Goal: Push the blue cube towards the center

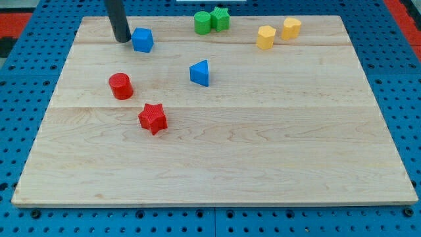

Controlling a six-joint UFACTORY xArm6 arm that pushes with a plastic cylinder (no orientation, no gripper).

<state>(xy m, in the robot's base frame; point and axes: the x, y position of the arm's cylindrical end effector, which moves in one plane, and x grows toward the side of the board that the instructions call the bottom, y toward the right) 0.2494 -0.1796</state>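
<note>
The blue cube (143,39) sits near the top left of the wooden board (263,164). My tip (123,39) rests on the board just to the view's left of the blue cube, close to it or touching its left side. The dark rod rises from the tip out of the view's top.
A blue triangular block (200,72) lies right of and below the cube. A red cylinder (121,86) and a red star (152,118) lie lower left. A green cylinder (202,22) and a green star (220,18) sit at the top. Two yellow blocks (266,37) (291,27) sit top right.
</note>
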